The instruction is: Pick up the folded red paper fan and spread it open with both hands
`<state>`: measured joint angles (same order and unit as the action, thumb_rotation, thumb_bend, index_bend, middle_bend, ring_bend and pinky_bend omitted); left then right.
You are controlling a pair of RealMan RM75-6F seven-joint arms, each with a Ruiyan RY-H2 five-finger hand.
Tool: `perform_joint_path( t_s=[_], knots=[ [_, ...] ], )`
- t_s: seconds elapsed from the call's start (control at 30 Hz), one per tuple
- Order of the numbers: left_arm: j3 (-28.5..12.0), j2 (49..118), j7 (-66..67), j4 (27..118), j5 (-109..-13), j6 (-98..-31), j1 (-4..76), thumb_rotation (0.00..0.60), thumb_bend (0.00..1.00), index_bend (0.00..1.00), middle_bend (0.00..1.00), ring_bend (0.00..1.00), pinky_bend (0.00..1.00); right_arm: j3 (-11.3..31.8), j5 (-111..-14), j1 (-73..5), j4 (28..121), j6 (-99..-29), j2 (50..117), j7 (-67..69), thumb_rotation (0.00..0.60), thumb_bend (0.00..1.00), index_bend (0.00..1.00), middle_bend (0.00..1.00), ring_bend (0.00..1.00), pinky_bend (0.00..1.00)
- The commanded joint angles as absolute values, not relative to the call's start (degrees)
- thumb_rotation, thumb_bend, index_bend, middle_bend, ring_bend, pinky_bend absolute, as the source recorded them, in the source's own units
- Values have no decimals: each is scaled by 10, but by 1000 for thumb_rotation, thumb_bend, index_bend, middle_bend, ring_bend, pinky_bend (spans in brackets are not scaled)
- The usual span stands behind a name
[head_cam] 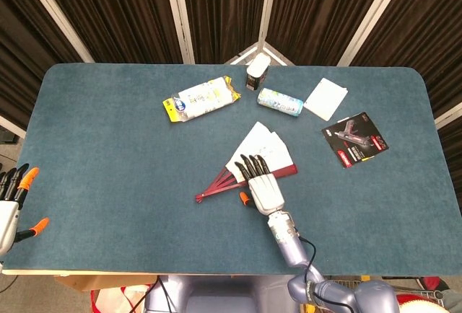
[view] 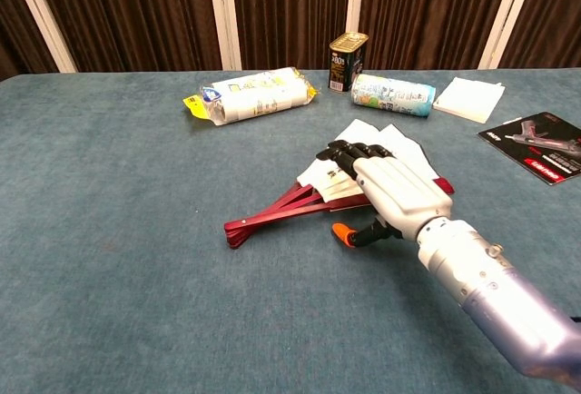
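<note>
The red paper fan lies partly spread near the table's middle, its red ribs pointing left and its white leaf fanning to the back right. My right hand lies over the leaf's near part with fingers stretched forward and thumb out to the left; the fingertips rest on the paper. It grips nothing. My left hand hangs off the table's left edge, fingers apart and empty, seen only in the head view.
Behind the fan are a yellow-white snack packet, an upright tin can, a lying green-white bottle and a white pad. A black and red packaged tool lies at the right.
</note>
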<state>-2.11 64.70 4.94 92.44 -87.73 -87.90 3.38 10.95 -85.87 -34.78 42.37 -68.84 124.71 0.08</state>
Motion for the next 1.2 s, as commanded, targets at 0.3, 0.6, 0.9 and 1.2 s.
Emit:
perform_joint_path(
  t_s=[0.3, 0.6, 0.9, 1.2],
  knots=[
    [-22, 648, 47, 923, -877, -880, 34, 600, 0, 0, 0, 0, 0, 126, -847, -368, 382, -694, 1272, 21, 600, 350, 265, 88, 26, 0],
    [-23, 649, 46, 923, -877, -882, 34, 600, 0, 0, 0, 0, 0, 124, -854, -374, 379, -712, 1273, 36, 600, 350, 355, 121, 40, 0],
    [-23, 650, 46, 924, -877, -882, 34, 600, 0, 0, 0, 0, 0, 122, -854, -378, 390, -718, 1274, 39, 600, 350, 379, 127, 40, 0],
    [-23, 649, 43, 925, -875, -882, 34, 600, 0, 0, 0, 0, 0, 115, -849, -375, 384, -712, 1285, 38, 600, 350, 379, 127, 40, 0]
  ],
)
